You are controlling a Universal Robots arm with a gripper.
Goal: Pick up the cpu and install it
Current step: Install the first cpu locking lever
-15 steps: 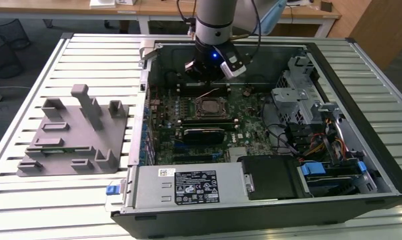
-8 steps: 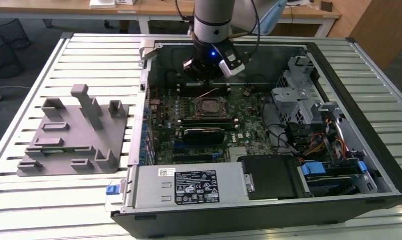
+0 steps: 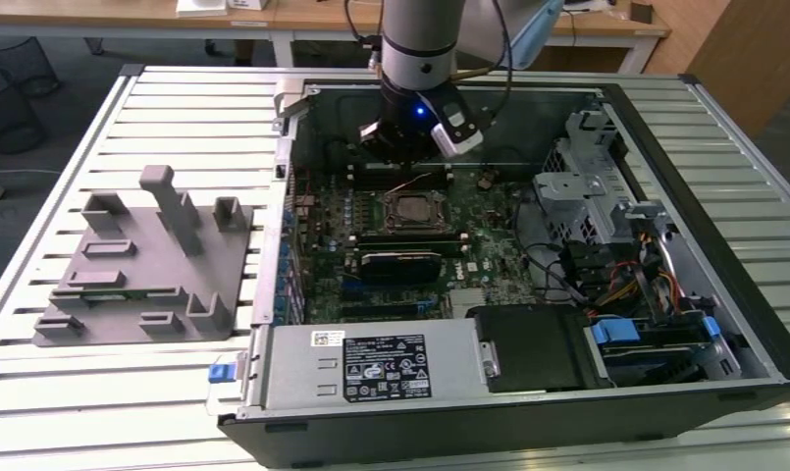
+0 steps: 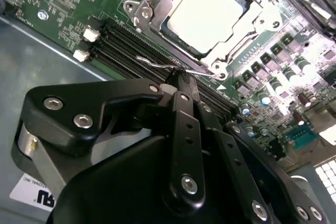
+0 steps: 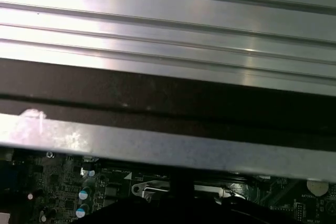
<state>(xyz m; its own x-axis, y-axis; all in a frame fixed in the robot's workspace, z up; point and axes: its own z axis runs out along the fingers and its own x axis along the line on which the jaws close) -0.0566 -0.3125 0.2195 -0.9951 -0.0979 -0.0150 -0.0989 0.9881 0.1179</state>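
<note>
Slatted table (image 3: 132, 392); cpu (image 4: 207, 11) seemingly seated, claw (image 4: 181, 74) just beside.

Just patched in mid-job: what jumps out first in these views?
The open computer case on the slatted table, with the arm reaching down into it. In the second wrist view the pale cpu sits in its socket, the black pincer just beside it.

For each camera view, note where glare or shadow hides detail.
Second wrist view: glare bleaches the cpu top and the board at its edge; the gripper is dark. First wrist view: bright sheen on the ribbed table. Exterior view: evenly lit, case interior shaded.
</note>
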